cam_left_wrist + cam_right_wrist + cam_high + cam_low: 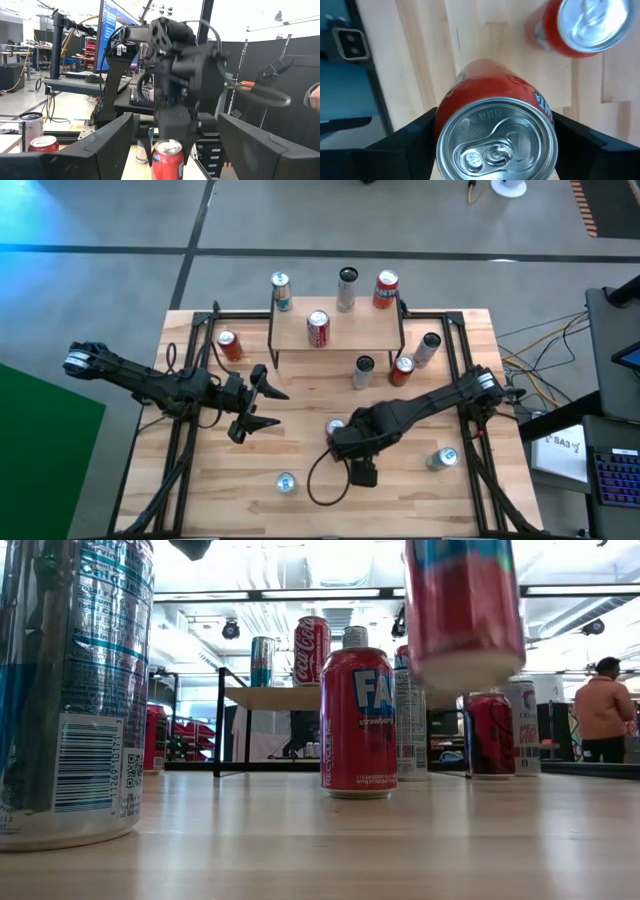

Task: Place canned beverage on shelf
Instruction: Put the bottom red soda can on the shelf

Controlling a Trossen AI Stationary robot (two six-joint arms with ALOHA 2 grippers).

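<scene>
The right tool [495, 142] is pinching a red can [465, 610] near its top rim, a finger on either side, and the can hangs clear of the desk [420, 490]. The shelf [350, 330] lies well beyond this tool, on the far side of the desk.

The nearest risk is the strawberry can [358, 720] standing just beside the tool. A sideways swing of the held can would likely tip it. Two more cans, a dark-topped can [363, 370] and a red-topped can [402, 368], stand between the tool and the shelf. A low carry could clip either one. The grip sits high on a smooth wall, so a quick move may let the can tilt or slip. On the shelf itself, a cola can [318, 328] already stands towards the tool's left, and setting down too close could knock it off the back.

The left tool [272, 406] waits across the desk, fingers spread and empty.

Count:
- one shelf
- two tools
- twelve cans by my reckoning: one held, four on the shelf and seven standing on the desk
</scene>
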